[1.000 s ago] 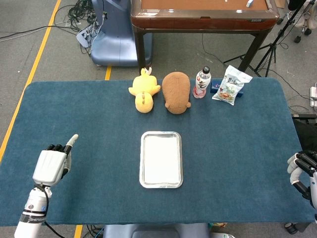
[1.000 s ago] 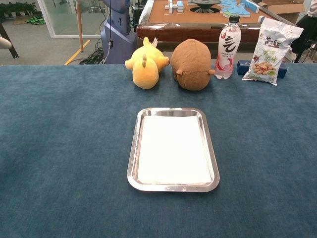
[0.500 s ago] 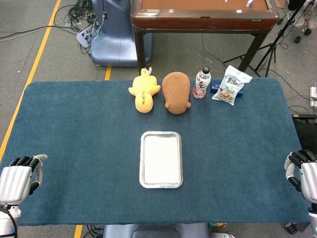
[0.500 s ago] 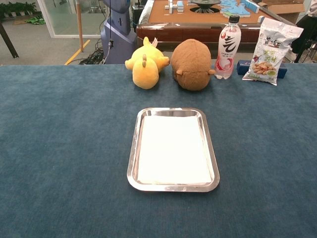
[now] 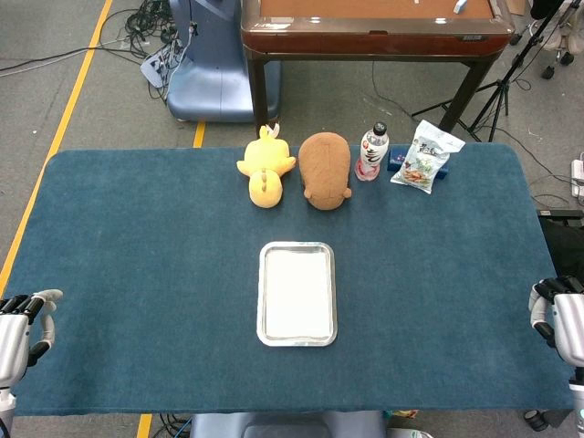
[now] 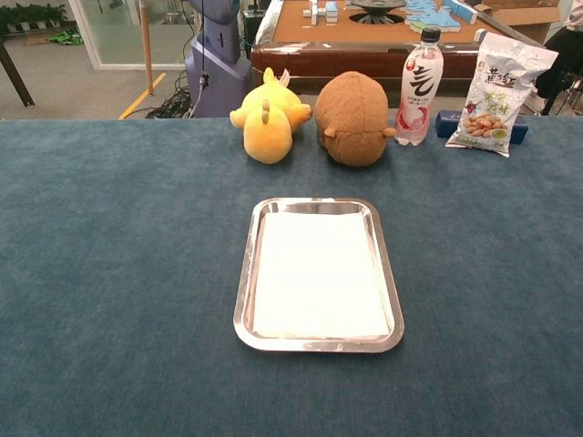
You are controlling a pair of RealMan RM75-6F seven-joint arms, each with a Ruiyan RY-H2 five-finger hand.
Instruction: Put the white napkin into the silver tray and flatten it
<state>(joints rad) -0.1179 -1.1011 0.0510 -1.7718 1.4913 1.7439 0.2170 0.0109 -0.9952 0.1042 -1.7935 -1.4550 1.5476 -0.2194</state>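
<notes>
The silver tray [image 5: 261, 297] lies in the middle of the blue table, also shown close up in the chest view as the tray [image 6: 244, 278]. The white napkin [image 5: 297, 294] lies flat inside it and covers almost the whole tray floor; in the chest view the napkin [image 6: 319, 273] looks smooth. My left hand [image 5: 18, 330] is at the table's near left corner, far from the tray, with its fingers curled in and nothing in them. My right hand [image 5: 560, 319] sits past the near right edge, likewise curled and holding nothing. Neither hand shows in the chest view.
Along the far side stand a yellow plush toy [image 5: 265, 169], a brown plush toy [image 5: 326, 171], a drink bottle [image 5: 371, 152] and a snack bag [image 5: 423, 157]. A brown table [image 5: 374, 23] and a blue machine base [image 5: 208, 68] stand beyond.
My left hand has drawn back from the table's left part to the near left corner, its pointing finger now curled. The right hand shifted slightly. Tray and napkin have not moved.
</notes>
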